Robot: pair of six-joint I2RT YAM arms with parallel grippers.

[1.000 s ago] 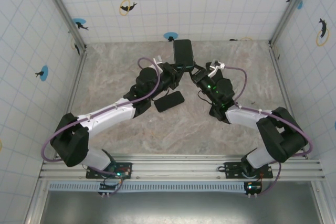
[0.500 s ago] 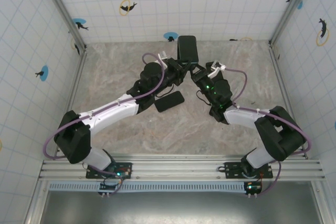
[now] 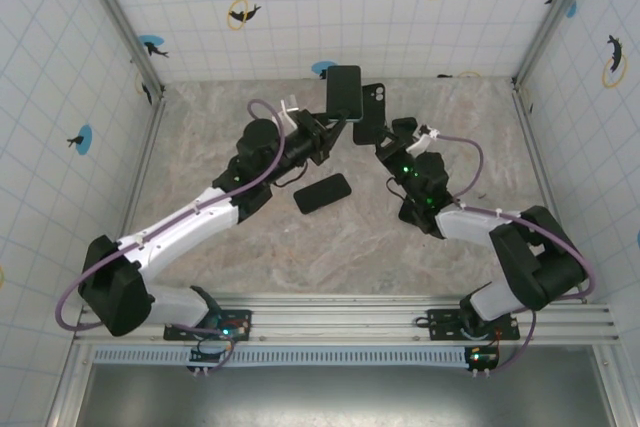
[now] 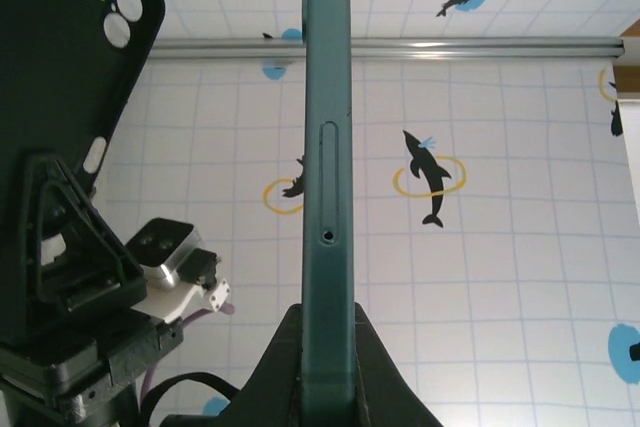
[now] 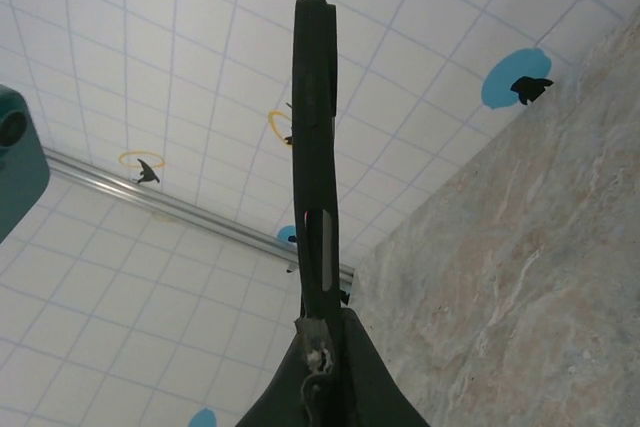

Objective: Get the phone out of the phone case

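Two thin-edge pinches: my left gripper (image 4: 325,347) clamps the teal phone (image 4: 326,147), my right gripper (image 5: 318,347) the black phone case (image 5: 313,147). I worry either slips and falls.

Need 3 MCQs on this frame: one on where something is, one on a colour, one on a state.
1. Where is the flat black slab?
A) lying on the table between the arms
B) propped against the back wall
C) hanging off the near rail

2. What colour is the edge of the phone in the left wrist view?
A) red
B) teal
C) white

3. How do the phone and the phone case stand?
A) phone seated in the case
B) both lying on the table
C) apart, held up separately

Answers: A, it lies flat on the marbled top. B, the edge reads teal. C, the left gripper is shut on the phone and the right gripper on the phone case, with a gap between them.
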